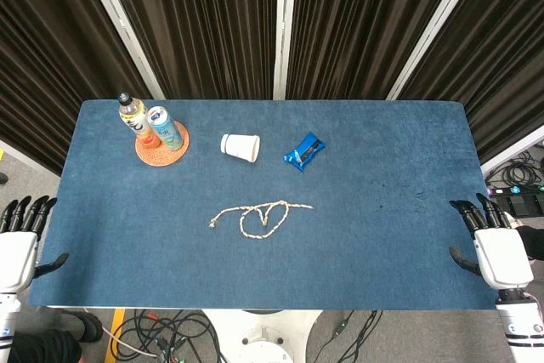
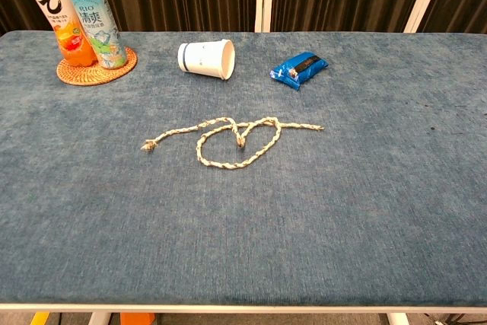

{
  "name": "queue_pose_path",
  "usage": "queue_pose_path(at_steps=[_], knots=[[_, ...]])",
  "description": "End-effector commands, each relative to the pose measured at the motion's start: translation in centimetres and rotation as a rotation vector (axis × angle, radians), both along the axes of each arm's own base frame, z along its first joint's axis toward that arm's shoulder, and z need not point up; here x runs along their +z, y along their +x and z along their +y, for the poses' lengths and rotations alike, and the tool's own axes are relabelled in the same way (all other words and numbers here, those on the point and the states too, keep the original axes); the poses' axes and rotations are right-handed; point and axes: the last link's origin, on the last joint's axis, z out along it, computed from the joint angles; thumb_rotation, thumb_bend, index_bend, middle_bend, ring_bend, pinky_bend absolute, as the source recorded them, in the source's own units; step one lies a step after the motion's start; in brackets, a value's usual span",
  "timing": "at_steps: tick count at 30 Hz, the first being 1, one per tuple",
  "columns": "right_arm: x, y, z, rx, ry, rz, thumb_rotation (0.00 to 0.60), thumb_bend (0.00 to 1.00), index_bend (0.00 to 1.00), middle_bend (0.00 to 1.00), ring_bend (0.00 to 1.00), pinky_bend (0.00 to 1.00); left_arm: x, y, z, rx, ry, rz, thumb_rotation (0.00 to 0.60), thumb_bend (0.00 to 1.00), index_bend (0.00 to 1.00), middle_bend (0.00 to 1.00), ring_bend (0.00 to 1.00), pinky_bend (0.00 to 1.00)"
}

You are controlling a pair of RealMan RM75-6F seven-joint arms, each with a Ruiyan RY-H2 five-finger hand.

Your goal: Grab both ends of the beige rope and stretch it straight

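Near the table (image 1: pixel 408 159) centre lies the beige rope (image 1: pixel 260 216), looped loosely. Left hand (image 1: pixel 19 244) at eight o'clock and right hand (image 1: pixel 495 244) at four o'clock rest well apart from it, fingers spread, holding nothing.

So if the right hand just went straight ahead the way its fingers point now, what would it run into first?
Probably nothing: the right hand sits at the table's right edge, fingers pointing toward the far side. That strip of blue cloth looks bare; the beige rope lies well off to its left.
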Motion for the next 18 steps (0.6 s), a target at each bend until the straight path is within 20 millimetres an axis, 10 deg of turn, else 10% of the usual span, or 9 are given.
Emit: queue_pose_path(at_steps=[1,9,18], knots=[[-0.1,0.1,-0.1,0.003,0.004,0.000,0.600,0.16,0.15,0.18,0.02,0.11,0.0,0.1,0.1,-0.003,0.000,0.000,0.600,0.10,0.10,0.09,0.00,0.02],[-1.1,2.2,-1.8,0.098,0.095,-0.046,0.600,0.16,0.19,0.21,0.02,0.11,-0.1,0.2,0.2,-0.014,-0.006,0.002,0.600,0.10,0.10,0.09,0.00,0.02],[-7.6,9.8,-10.0,0.281,0.332,-0.054,0.600,0.16,0.33,0.25,0.03,0.11,0.1,0.1,0.0,-0.022,-0.010,0.007,0.600,0.10,0.10,0.09,0.00,0.02]])
